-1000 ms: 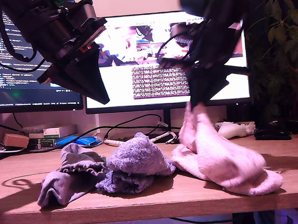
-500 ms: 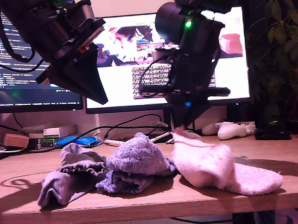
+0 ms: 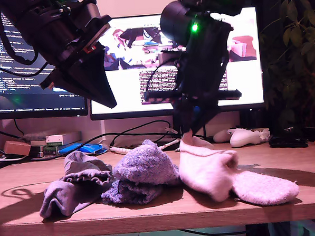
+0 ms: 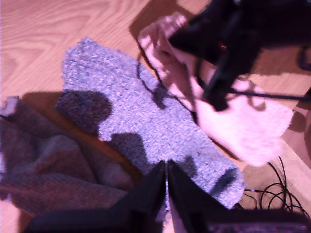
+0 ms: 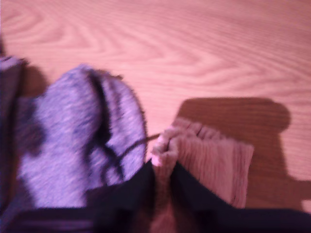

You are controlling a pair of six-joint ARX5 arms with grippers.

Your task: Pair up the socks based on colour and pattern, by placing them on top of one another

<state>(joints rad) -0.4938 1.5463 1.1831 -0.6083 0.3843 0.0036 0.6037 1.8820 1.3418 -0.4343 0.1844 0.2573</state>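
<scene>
My second gripper (image 3: 189, 133) (image 5: 163, 167) is shut on the cuff of a fluffy pink-white sock (image 3: 207, 168) (image 5: 209, 165). The sock slumps onto the desk, partly over another pale pink sock (image 3: 267, 187) towards the exterior view's right. Beside them, in the middle, is a heap of fuzzy blue-purple socks (image 3: 144, 166) (image 4: 131, 111). Crumpled grey socks (image 3: 76, 180) (image 4: 43, 165) lie at the exterior view's left. My first gripper (image 3: 108, 102) (image 4: 166, 167) hangs high above the blue-purple heap, shut with nothing in it.
Two lit monitors (image 3: 161, 96) stand behind the socks. A white game controller (image 3: 245, 137) lies at the back on the exterior view's right, near a plant (image 3: 296, 47). Cables, small boxes (image 3: 55, 140) and a blue packet (image 3: 85, 149) line the back on the exterior view's left.
My second gripper has swung towards the exterior view's left and come down with the pink-white sock, which now lies folded by the blue-purple heap. My first gripper has stayed still.
</scene>
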